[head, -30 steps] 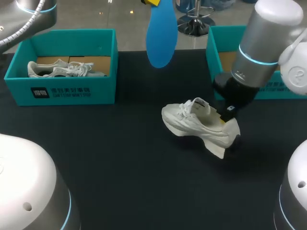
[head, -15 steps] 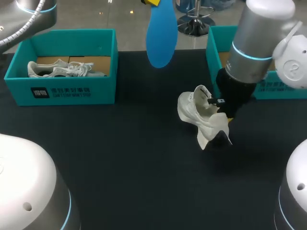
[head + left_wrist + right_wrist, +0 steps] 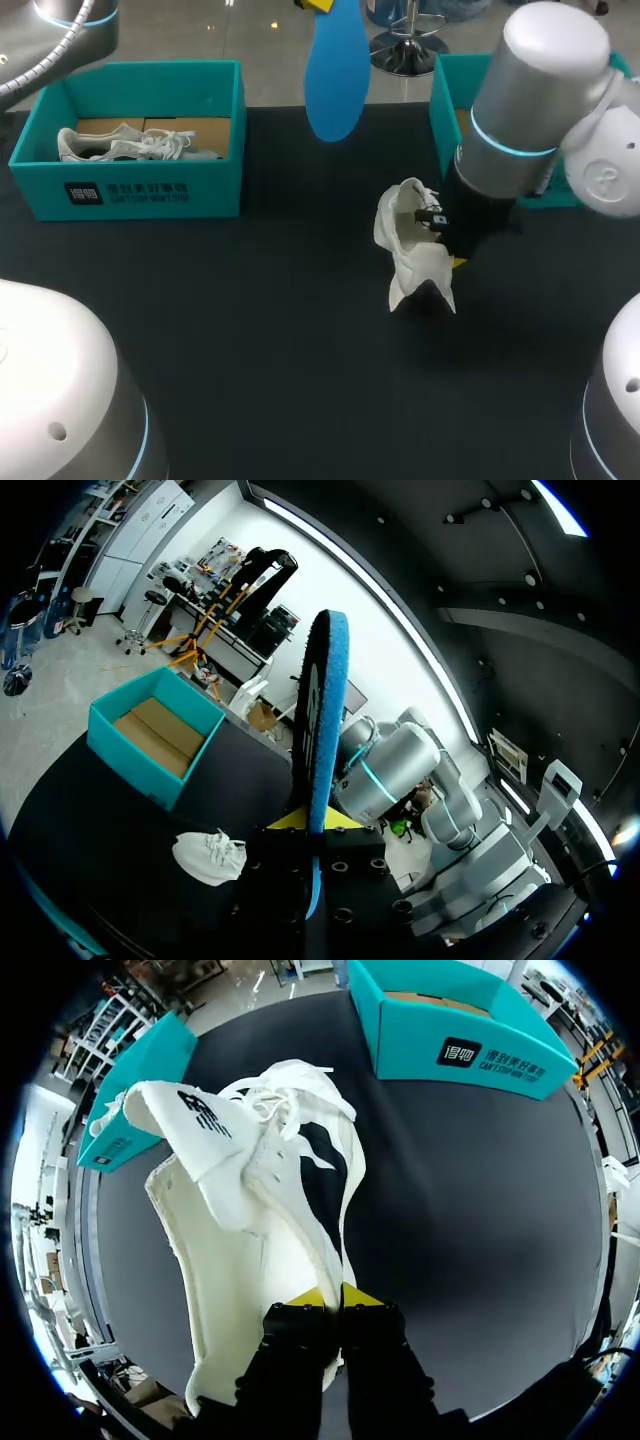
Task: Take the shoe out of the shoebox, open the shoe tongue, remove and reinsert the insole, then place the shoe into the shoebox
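Now my right gripper [image 3: 332, 1295] pinches the rim of the shoe [image 3: 410, 245], tipping it up right of the table's [image 3: 250, 330] middle, probably so the insole [image 3: 337, 70] clamped in my left gripper [image 3: 308, 825] above the far edge can slide in.
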Available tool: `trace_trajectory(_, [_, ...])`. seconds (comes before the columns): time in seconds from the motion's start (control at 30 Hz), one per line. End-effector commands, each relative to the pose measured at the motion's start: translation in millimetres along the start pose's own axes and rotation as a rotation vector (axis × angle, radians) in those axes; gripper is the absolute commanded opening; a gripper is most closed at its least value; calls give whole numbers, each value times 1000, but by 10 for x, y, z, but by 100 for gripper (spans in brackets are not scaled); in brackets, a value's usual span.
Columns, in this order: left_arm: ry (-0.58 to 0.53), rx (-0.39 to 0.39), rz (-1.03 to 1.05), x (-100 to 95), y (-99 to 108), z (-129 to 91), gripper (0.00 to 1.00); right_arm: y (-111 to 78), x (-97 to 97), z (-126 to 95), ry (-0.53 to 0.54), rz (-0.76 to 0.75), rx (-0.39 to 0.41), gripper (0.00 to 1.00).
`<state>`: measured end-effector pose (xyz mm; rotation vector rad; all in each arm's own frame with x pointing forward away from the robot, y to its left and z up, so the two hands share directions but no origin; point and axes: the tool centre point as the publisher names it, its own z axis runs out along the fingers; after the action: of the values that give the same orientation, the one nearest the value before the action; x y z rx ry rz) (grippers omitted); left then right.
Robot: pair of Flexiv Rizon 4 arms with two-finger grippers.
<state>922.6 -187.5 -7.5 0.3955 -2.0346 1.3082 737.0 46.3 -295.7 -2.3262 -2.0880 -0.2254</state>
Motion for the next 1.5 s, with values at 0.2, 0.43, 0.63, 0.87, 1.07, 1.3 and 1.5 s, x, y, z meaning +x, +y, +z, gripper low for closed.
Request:
trace_trajectory(0.2, [0,-2,1,-5,-1,-3,0,-237,28,46,-53,35,-117,0])
trace_trajectory(0.43, [0,-2,1,-5,-1,-3,0,-355,75,204,-41,57,-125,0])
trace_trajectory(0.63, [0,-2,1,-5,-1,-3,0,-410,119,353,-37,43,-130,0])
trace_trajectory(0.87, [0,-2,1,-5,-1,-3,0,-472,178,565,-13,15,-161,0])
trace_trajectory(1.07, [0,-2,1,-5,-1,-3,0,-511,180,693,-7,8,-155,0])
trace_trajectory(1.3, [0,-2,1,-5,-1,-3,0,-537,190,774,-16,0,-126,0])
trace_trajectory(1.5, [0,-2,1,-5,-1,-3,0,-506,202,614,-10,17,-127,100])
